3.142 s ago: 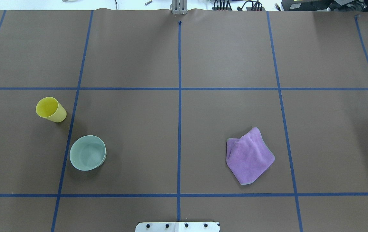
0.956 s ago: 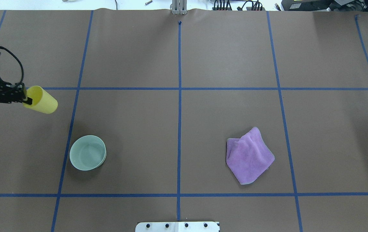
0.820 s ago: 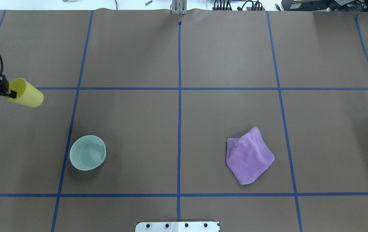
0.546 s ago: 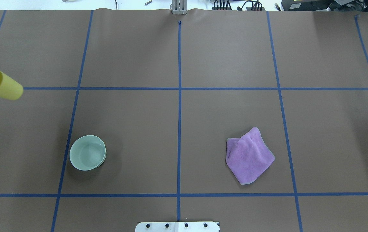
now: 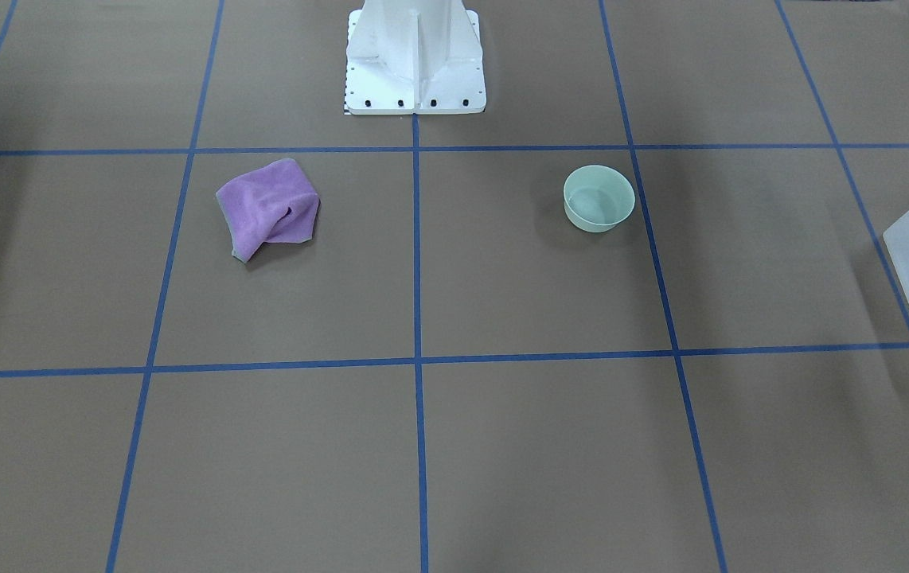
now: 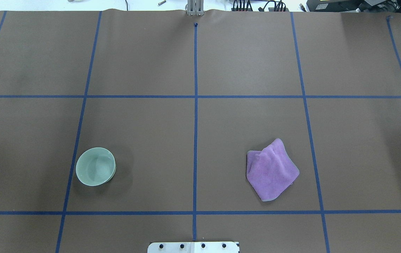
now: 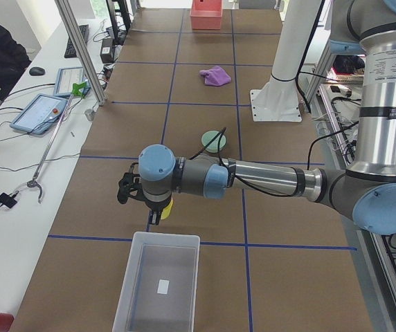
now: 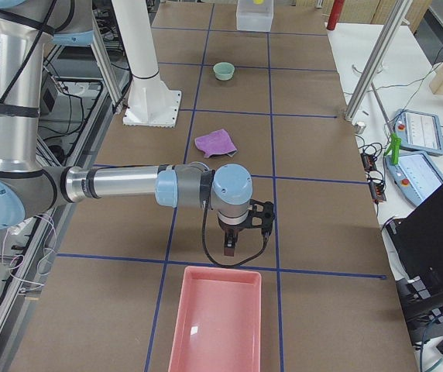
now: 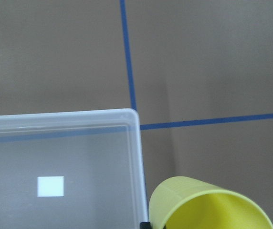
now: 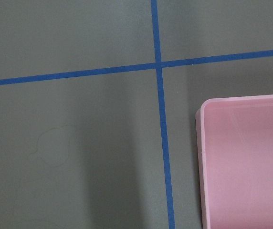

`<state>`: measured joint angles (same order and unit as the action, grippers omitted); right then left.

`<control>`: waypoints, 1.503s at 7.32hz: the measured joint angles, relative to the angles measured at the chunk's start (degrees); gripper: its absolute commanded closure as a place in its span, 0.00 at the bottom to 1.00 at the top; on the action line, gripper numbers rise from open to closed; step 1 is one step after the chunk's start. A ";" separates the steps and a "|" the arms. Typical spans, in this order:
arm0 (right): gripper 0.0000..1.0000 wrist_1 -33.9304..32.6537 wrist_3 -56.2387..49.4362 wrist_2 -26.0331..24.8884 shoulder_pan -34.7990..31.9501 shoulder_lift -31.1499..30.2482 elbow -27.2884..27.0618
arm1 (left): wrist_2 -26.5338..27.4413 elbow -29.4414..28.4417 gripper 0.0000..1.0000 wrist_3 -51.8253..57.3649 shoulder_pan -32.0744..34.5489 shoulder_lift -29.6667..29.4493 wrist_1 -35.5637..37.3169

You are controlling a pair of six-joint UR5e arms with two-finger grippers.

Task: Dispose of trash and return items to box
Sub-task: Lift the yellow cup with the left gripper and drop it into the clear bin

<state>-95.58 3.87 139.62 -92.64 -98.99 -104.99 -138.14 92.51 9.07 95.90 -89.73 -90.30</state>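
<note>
— Yellow plastic first: where is the yellow cup point(image 9: 208, 205)?
— Gripped at its rim in my left gripper point(image 7: 154, 218), hanging just beside the box point(image 9: 79, 117) corner, not yet over it.
— Next?
— I judge this the carry step: shift over the opening, lower, release. Then the bowl point(image 6: 95, 171), sitting on the table point(image 6: 256, 70). Whether my right gripper point(image 8: 230, 246) is open or shut, I cannot tell.

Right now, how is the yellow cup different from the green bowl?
The cup is yellow; the bowl is pale green. The cup is held off the table by the left gripper, while the bowl sits free on it. The cup hangs just outside a corner of the box; the bowl is well away from it. Both are round and open-topped.
</note>
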 measured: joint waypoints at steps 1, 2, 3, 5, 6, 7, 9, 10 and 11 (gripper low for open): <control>0.00 0.03 0.00 0.02 0.00 -0.03 0.03 | 0.28 -4.13 1.00 2.90 0.63 0.30 -1.83; 0.00 0.06 0.00 0.03 0.00 -0.05 0.06 | 0.42 -8.91 1.00 3.82 0.85 0.15 -5.63; 0.00 0.10 0.00 0.03 0.00 -0.06 0.13 | 0.47 -13.59 1.00 3.67 0.92 -0.83 -9.32; 0.00 0.15 0.00 0.03 0.03 -0.01 0.23 | 0.48 -21.82 1.00 1.27 0.86 -2.99 -16.30; 0.00 0.19 -0.01 0.01 0.06 0.01 0.31 | 0.47 -25.36 1.00 -1.84 0.64 -3.44 -21.00; 0.00 0.19 0.00 -0.02 0.07 0.02 0.38 | 0.47 -28.14 1.00 -5.07 -0.07 -3.61 -25.12; 0.00 0.14 -0.06 -0.05 0.09 0.02 0.49 | 0.41 -30.50 1.00 -9.38 -1.94 -3.64 -28.66; 0.00 0.12 -0.08 -0.05 0.09 0.02 0.53 | 0.32 -30.86 1.00 -10.83 -2.86 -3.57 -29.09; 0.00 0.04 -0.09 -0.05 0.09 0.01 0.55 | 0.21 -31.00 1.00 -12.01 -4.00 -3.44 -29.24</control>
<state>-95.54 3.78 139.57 -92.55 -98.98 -104.43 -137.94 61.51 -2.94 91.90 -93.17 -119.54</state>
